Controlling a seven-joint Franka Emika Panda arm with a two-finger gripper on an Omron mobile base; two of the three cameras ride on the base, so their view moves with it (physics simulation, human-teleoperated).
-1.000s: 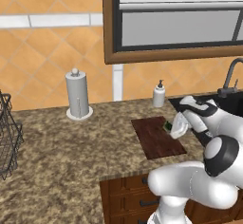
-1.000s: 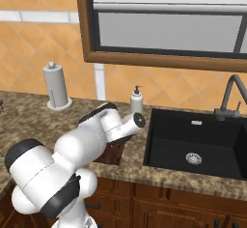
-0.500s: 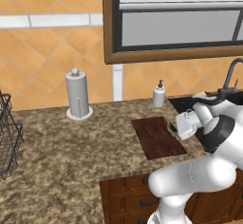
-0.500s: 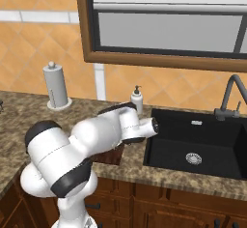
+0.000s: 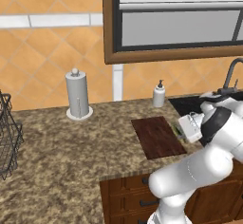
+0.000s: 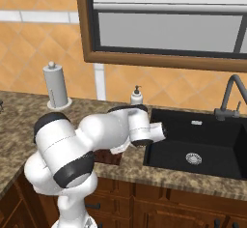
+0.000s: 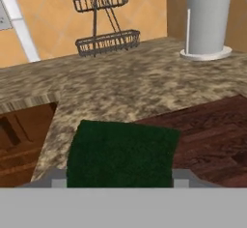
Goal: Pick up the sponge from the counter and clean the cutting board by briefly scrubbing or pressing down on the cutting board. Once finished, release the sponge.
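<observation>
Dark green sponge (image 7: pixel 120 152) overlaps the reddish-brown cutting board (image 5: pixel 157 136) on the speckled counter (image 5: pixel 71 156).

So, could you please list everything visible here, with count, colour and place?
Sponge: one, dark green, right in front of the hand camera, over the board's edge.
Board: one, reddish-brown, on the counter left of the sink.
Counter: one, speckled brown.
Towel roll: one, grey, by the wall.
Soap bottle: one, white, behind the board.
Wire rack: one, dark, far left.
Sink: one, black, with faucet.
Arm: one, white.
</observation>
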